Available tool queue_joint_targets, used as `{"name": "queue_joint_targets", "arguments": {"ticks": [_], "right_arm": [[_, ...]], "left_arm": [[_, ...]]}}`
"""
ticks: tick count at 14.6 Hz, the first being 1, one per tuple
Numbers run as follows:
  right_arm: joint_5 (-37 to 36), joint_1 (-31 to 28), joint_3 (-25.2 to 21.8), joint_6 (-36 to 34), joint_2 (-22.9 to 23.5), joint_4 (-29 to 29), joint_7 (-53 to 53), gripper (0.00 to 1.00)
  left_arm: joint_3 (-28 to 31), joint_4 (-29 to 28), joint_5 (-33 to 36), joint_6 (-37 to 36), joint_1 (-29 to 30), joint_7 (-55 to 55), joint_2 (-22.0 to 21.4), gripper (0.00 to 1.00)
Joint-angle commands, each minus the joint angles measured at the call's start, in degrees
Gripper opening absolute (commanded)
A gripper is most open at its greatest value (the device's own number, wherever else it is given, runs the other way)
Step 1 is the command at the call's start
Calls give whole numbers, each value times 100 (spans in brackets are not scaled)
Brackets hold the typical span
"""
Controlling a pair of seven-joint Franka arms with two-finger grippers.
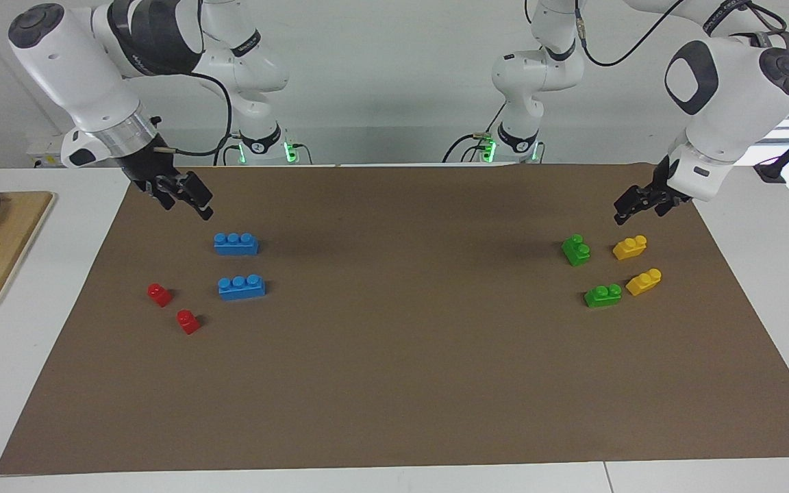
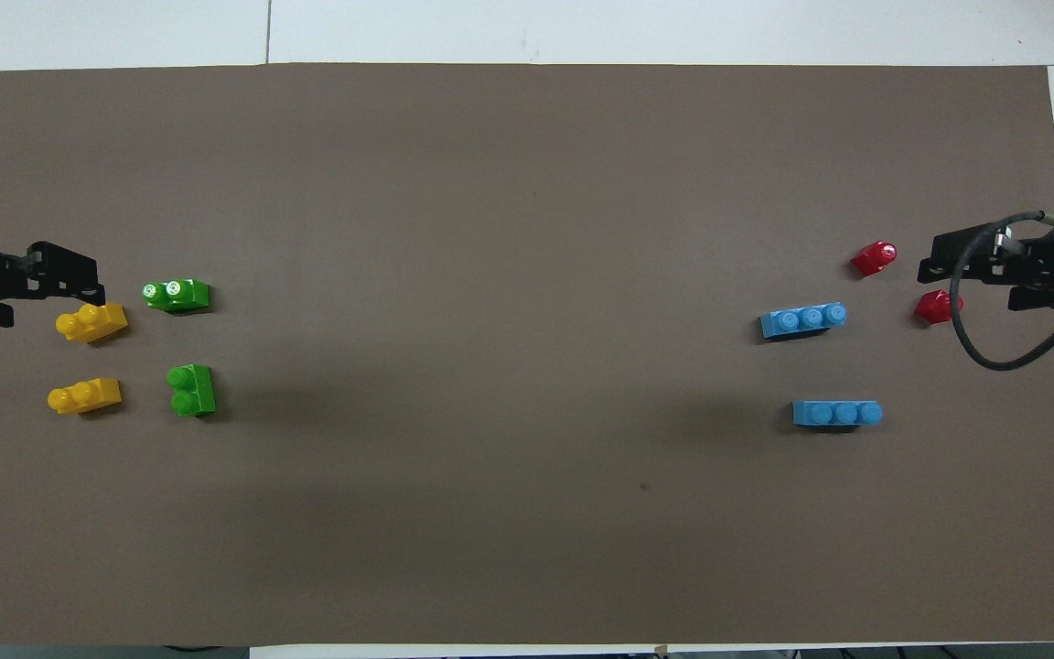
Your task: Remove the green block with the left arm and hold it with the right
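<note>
The right tool [image 1: 184, 197] hangs with its jaws spread at the right arm's end of the desk [image 1: 771, 274], well apart from the work. The green block [image 1: 576, 250] sits on the mat at the left arm's end, its long axis running toward the robots. The left tool [image 1: 624, 211], much the closer one, hovers just beside it; from there the block lies toward the desk's middle. This tool is spread.

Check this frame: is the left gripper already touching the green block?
No: in the facing view the left gripper hangs in the air apart from the green block, which sits untouched on the brown mat.
</note>
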Motion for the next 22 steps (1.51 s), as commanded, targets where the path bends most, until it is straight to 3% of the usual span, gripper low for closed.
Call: {"name": "queue_joint_targets", "arguments": {"ticks": [1, 22], "right_arm": [[-358, -16, 17, -219, -23, 181, -686, 100], [-799, -16, 35, -562, -32, 287, -952, 100]], "left_arm": [[53, 12, 98, -167, -165, -26, -105, 100], [35, 214, 106, -106, -201, 36, -184, 100]]}}
